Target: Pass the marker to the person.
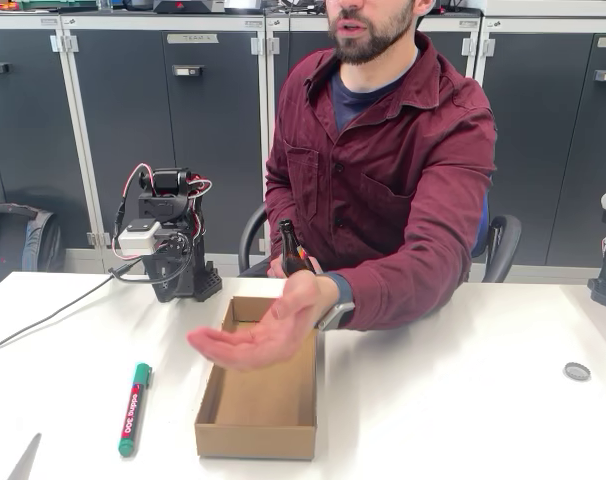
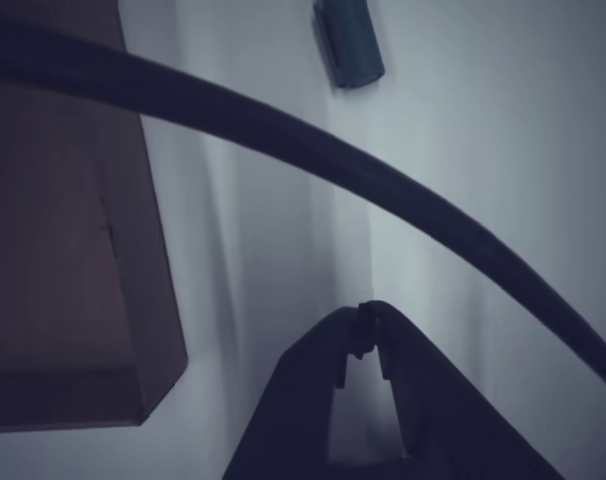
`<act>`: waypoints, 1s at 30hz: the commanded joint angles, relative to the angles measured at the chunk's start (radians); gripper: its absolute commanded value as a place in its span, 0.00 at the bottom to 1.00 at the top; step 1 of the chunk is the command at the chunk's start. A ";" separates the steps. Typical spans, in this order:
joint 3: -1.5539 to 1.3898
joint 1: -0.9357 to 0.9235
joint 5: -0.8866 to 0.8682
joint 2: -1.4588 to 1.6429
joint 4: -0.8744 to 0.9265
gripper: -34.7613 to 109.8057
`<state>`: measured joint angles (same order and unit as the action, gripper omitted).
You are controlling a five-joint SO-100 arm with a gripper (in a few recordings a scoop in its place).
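Nothing is yet done: the marker is left lying on the bench, beside the cardboard box. The fingers are seen pressed together, empty. The person's hand is held out, waiting.

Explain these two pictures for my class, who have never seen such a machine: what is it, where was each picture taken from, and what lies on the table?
The black device at the back of the white table is a small robot arm, folded up. One picture is from a camera facing the table; the other rides on the arm's wrist, showing its gripper closed and empty, with a cable across the view. A green marker lies beside an open cardboard box. A seated person holds an open hand over the box, with a brown bottle behind it.
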<state>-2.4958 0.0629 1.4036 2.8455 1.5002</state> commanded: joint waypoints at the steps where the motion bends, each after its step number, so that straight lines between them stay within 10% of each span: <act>1: 0.232 -0.005 -0.008 -0.255 -0.020 0.21; 16: 0.383 0.094 0.161 -0.816 -0.227 0.21; 30: 0.318 0.210 -0.051 -0.887 -0.454 0.29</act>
<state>-2.1844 0.2531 1.4036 1.9420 1.0861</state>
